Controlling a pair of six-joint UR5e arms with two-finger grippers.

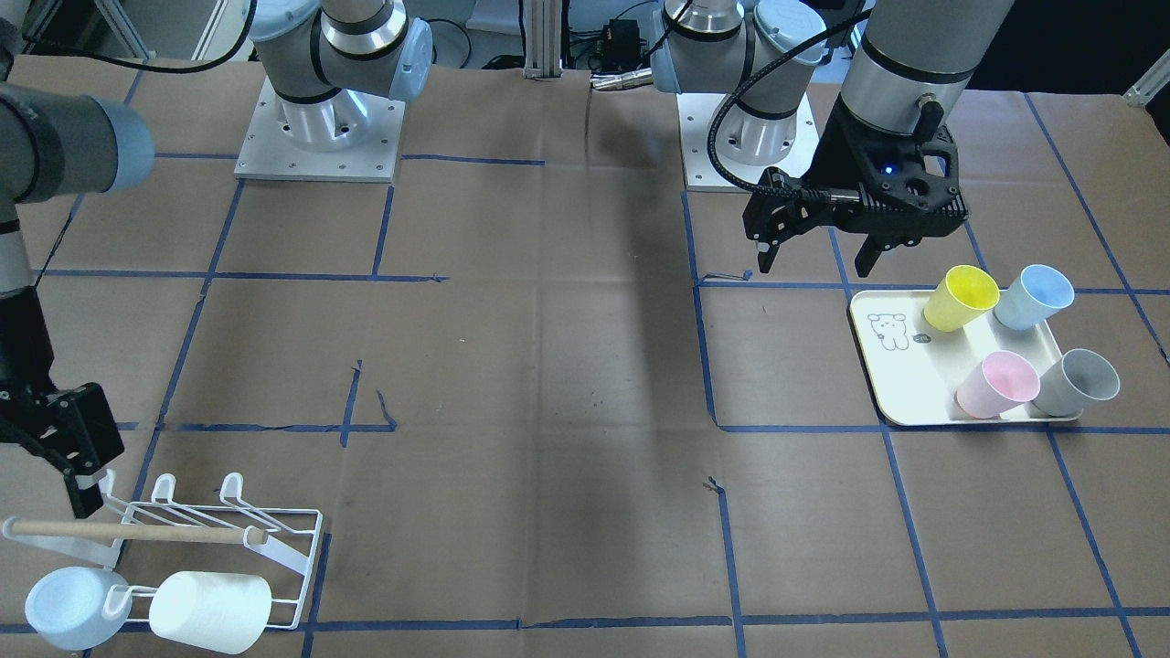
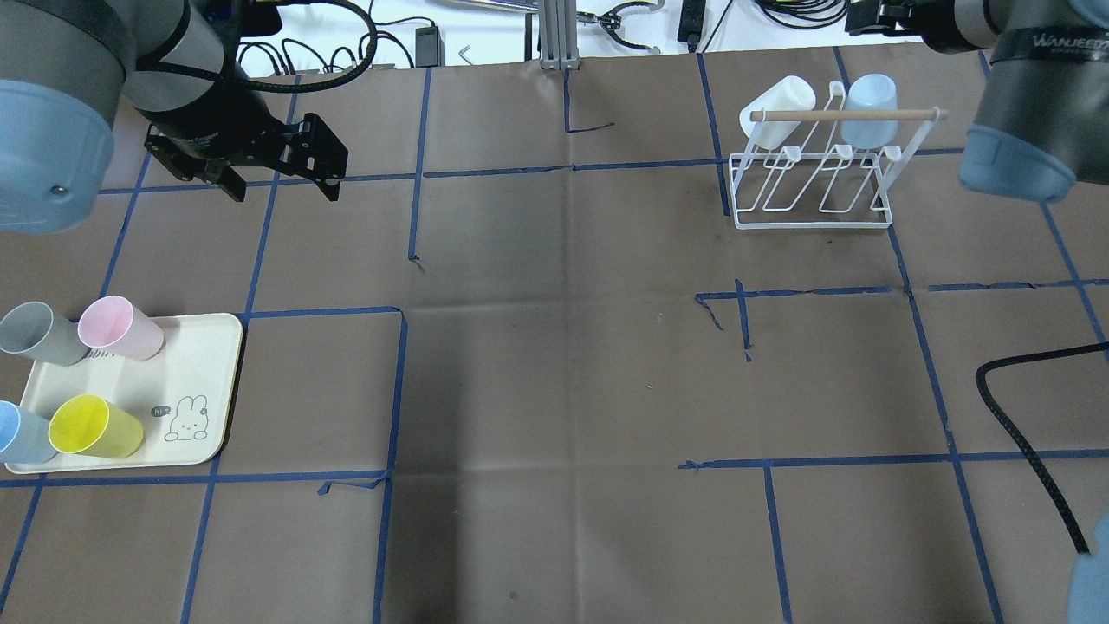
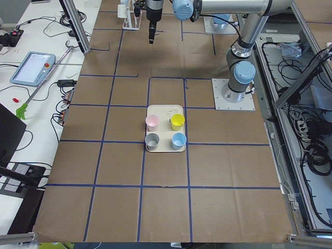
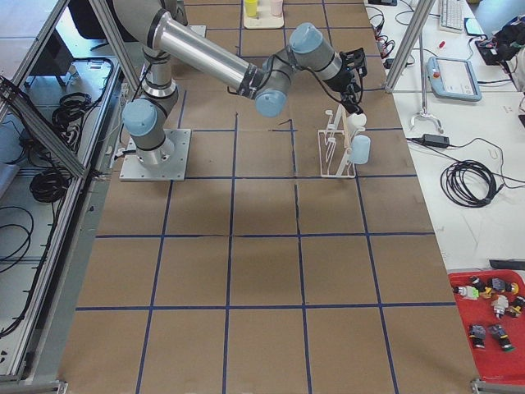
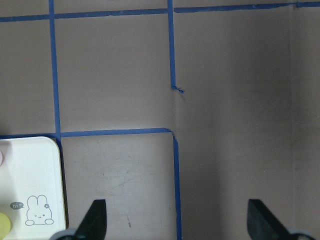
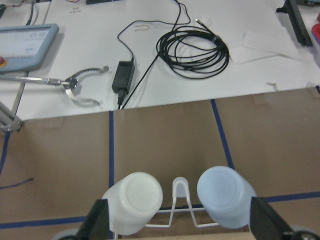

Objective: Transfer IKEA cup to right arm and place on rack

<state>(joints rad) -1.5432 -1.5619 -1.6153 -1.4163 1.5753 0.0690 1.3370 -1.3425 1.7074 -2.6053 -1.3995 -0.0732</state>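
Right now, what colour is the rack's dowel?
Dowel: light natural wood; overhead view shows it best.

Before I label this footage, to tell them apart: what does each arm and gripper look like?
The left arm and right arm are grey, with pale blue caps. The left gripper is bulky black, with a blue light and ribbed cable. The right gripper is black with long flat jaws and a white patch.
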